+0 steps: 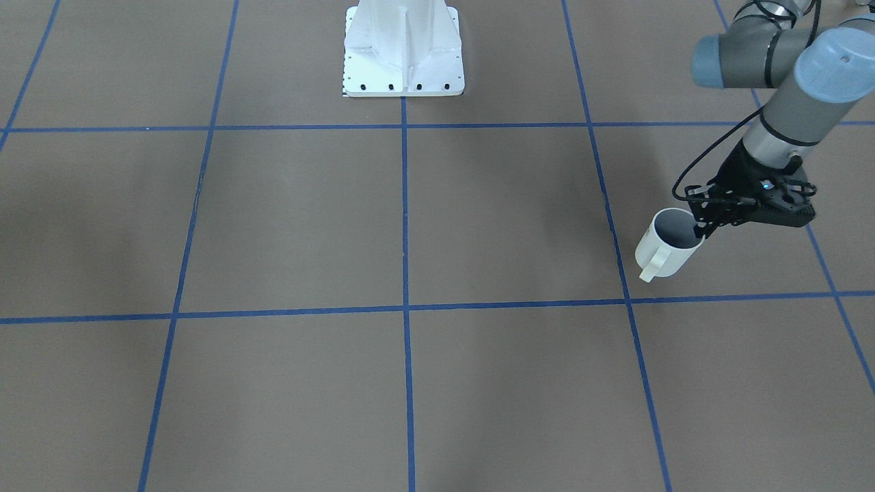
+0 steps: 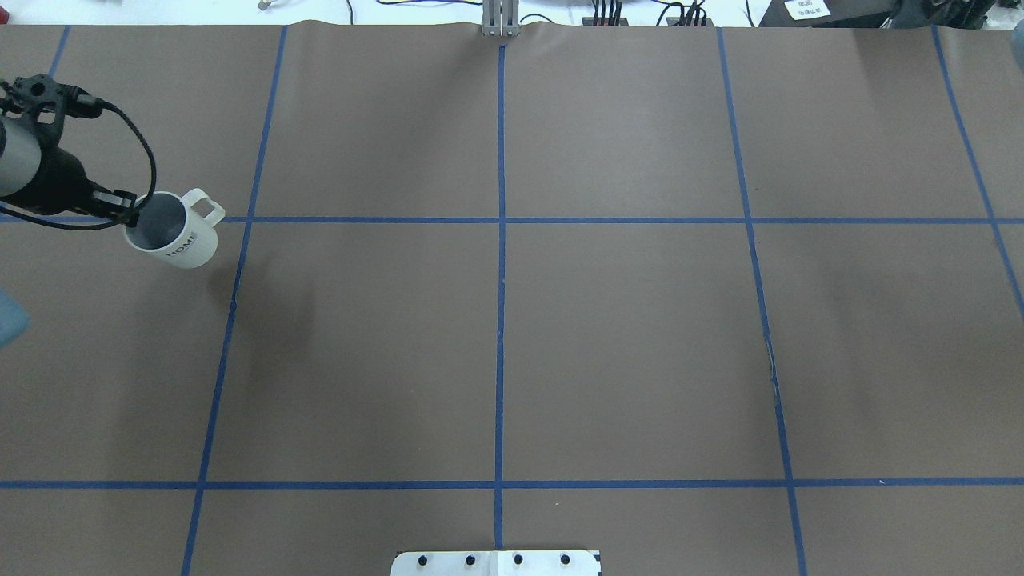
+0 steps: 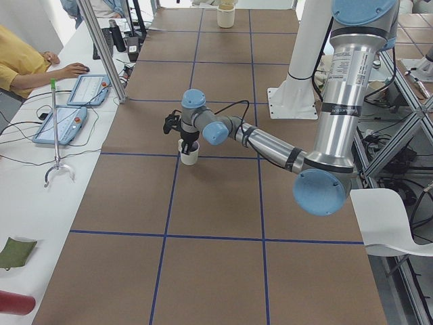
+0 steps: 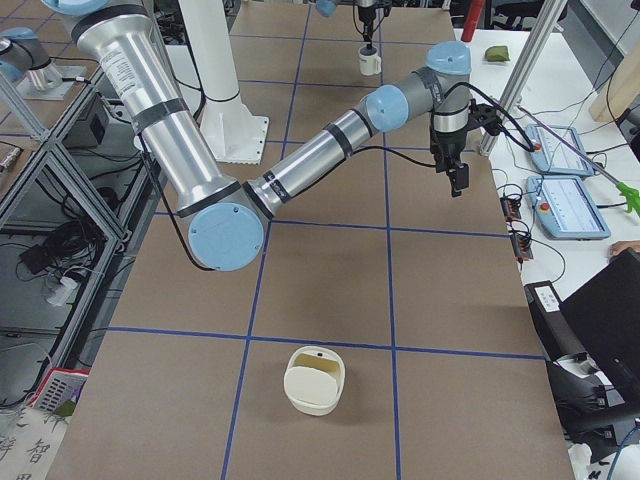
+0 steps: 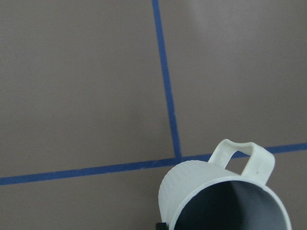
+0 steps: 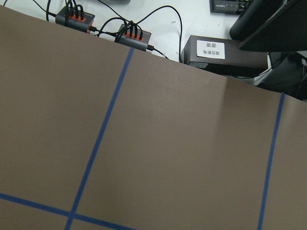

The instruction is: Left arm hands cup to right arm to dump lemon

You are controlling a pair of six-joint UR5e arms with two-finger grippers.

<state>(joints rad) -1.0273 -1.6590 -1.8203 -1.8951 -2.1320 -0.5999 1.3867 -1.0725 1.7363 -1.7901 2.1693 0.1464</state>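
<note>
The robot's left gripper [image 1: 705,222] clamped the rim of the cup [image 1: 664,247] at the right edge of the front-facing view. The white mug was tilted and, judging by its offset shadow in the overhead view, lifted clear of the worktop [image 1: 410,225]. Its handle [image 5: 244,155] pointed away from the gripper, and its grey inside showed no lemon from any angle. The right gripper [image 4: 456,178] hung above the worktop, right of centre in the upper part of the right-side view, well apart from the cup. It was open. The hand-over would likely go best with the cup levelled and carried mouth-up toward the middle, since the off-centre pinch on the rim could let it swing or spill early. The bare wall or handle should face the right gripper, and the left should release only once the right held firmly. Counted in view were one cup, two arms, one cream-coloured container [image 4: 315,380] low in the right-side view, and no lemon.
</note>
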